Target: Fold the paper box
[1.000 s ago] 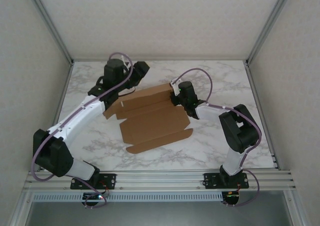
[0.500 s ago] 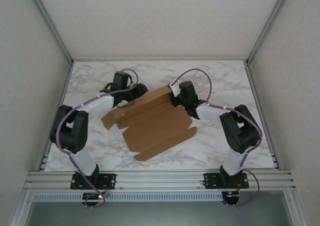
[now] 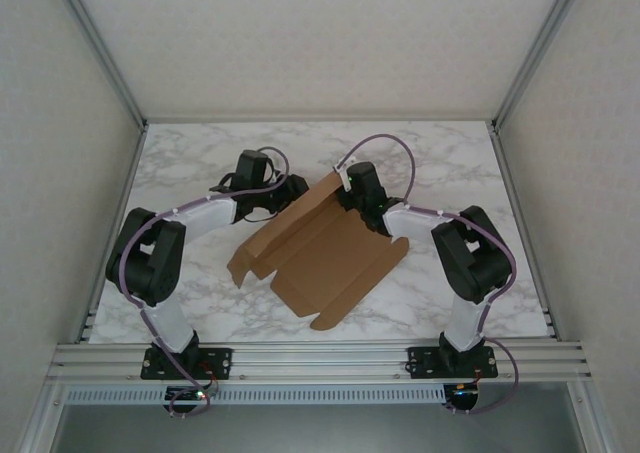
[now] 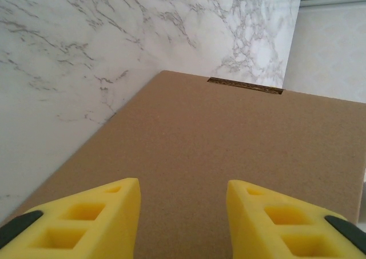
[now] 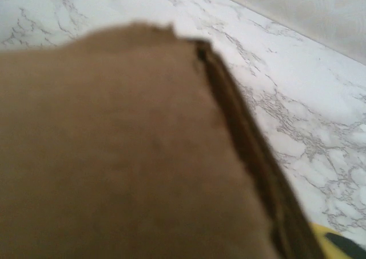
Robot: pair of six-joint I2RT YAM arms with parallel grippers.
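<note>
The marble table (image 3: 450, 163) carries the paper box (image 3: 325, 258), an opened blank lying diagonally, with its creases and long axis running from near-left to far-right. Its far-left panel lies under and ahead of the left claw (image 4: 182, 186), whose yellow fingers (image 4: 97, 213) stand spread with nothing between them. The box's far corner sits right at the right claw (image 3: 345, 190). Whether that claw pinches it, I cannot tell.

A robotics lab test cell — a marble-patterned worktop (image 3: 460, 173) boxed in by pale panel walls (image 3: 320, 43) on aluminium framing (image 3: 108, 58), left arm (image 3: 190, 218) and right arm (image 3: 470, 258) bolted to an extruded rail (image 3: 320, 358).
</note>
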